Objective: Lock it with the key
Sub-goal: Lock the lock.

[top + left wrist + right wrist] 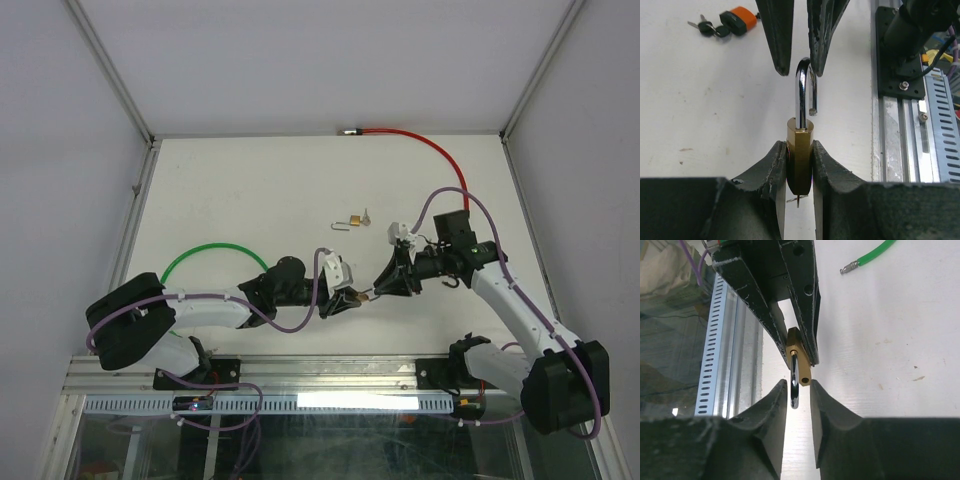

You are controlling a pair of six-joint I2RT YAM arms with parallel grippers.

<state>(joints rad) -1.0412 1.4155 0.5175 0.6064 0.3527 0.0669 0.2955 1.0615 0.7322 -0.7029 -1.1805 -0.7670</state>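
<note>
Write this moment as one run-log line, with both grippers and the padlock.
left gripper: shut on brass padlock | right gripper: open around shackle | shackle: raised, one leg out of padlock

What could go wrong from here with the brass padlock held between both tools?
1. The shackle is open, with its free leg out of the body of the brass padlock. The right tool stands open around it without gripping, so a closing push may glance off.
2. The left tool pinches only the body's broad faces, so pressing on the shackle could tilt the padlock or slide it in the pads.
</note>
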